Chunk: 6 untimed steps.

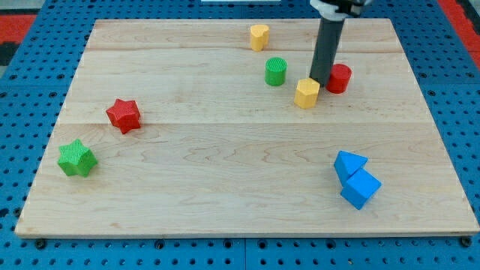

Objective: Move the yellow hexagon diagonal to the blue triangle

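The yellow hexagon [306, 93] lies right of centre in the upper half of the wooden board [225, 187]. My tip [320, 80] stands just above and to the right of it, touching or nearly touching its upper right edge. The blue triangle [349, 163] lies at the lower right, well below the hexagon, pressed against a blue cube-like block [361, 188] just below it.
A red cylinder [339, 78] stands right beside my tip on its right. A green cylinder [276, 71] lies up-left of the hexagon. A yellow heart-like block [259, 36] is near the top edge. A red star [124, 115] and a green star [77, 158] lie at the left.
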### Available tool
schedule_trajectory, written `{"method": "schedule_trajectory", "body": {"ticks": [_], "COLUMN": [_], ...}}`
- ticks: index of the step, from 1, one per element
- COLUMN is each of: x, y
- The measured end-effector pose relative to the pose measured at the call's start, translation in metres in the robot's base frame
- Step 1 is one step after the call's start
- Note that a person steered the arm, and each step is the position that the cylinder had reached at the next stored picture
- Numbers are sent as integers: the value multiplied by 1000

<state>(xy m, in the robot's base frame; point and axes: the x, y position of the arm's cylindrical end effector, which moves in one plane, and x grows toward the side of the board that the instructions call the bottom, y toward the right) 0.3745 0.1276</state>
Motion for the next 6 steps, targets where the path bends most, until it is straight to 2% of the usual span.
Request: {"method": "schedule_trajectory", "body": {"ticks": [1, 2, 3, 4, 5, 6], "x": [34, -3, 23, 81, 81, 10], "y": [-27, -38, -61, 19, 51, 134]}}
